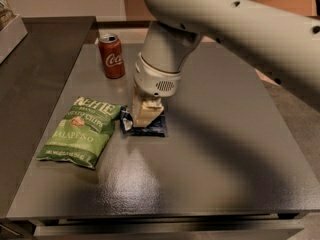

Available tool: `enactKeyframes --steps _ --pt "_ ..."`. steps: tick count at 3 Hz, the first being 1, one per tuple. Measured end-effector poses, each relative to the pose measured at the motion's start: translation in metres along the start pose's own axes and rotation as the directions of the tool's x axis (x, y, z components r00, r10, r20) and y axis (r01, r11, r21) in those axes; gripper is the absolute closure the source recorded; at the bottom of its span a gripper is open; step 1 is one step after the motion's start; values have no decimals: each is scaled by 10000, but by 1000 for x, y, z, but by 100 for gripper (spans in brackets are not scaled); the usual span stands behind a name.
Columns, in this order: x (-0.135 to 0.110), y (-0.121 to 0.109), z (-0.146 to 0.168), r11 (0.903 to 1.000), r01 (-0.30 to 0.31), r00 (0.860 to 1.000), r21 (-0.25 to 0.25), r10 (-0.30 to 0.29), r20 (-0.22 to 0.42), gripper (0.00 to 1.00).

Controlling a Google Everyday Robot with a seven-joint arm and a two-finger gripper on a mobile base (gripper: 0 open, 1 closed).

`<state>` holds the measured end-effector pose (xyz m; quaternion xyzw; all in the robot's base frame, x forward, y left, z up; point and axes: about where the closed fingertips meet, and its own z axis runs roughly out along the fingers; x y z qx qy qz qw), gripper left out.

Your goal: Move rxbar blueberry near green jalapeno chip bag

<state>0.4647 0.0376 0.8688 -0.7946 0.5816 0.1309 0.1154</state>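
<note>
The rxbar blueberry (150, 129) is a small dark navy wrapper at table level in the middle left, its left end touching or almost touching the right edge of the green jalapeno chip bag (80, 131). The bag lies flat on the left of the dark table (220, 154). My gripper (145, 115) comes straight down from above and is opening over the bar's middle, its cream fingers (142, 109) hiding the bar's top.
A red cola can (111, 55) stands upright at the back left, behind the bag and the arm. A pale box corner (10, 34) sits on the counter at far left. My arm fills the upper right.
</note>
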Motion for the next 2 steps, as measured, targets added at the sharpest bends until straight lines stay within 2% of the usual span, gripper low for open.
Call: enactKeyframes --steps 1,2 --pt "-13 -5 6 10000 3 9999 -36 -3 125 59" --pt "-10 -4 4 10000 14 10000 -17 -14 88 36"
